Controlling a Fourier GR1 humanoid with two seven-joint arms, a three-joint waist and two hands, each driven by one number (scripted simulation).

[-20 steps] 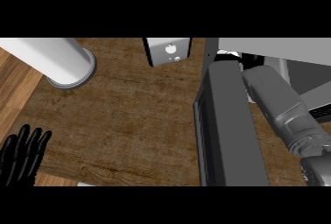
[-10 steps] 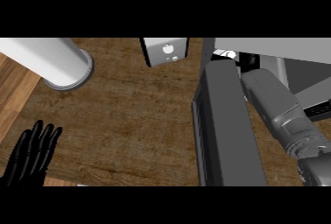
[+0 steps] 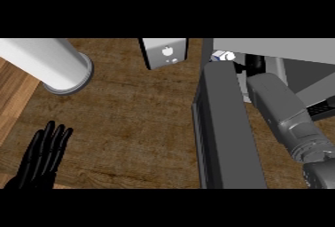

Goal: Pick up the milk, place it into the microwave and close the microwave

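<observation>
Apparently the milk (image 3: 224,56) sits just inside the microwave (image 3: 274,48) past its open door (image 3: 226,133), right forearm (image 3: 285,117) reaching in with its hand hidden, state unclear; left hand (image 3: 44,155) moves right, flat-fingered; withdraw straight back before swinging the door.

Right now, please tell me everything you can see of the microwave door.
The microwave door is a long dark grey slab, plastic or metal by its look, seen edge-on from above. It stands open, reaching out from the microwave over the brown wooden counter toward the lower edge. The right forearm runs along its right side into the opening; whether they touch is unclear.
</observation>
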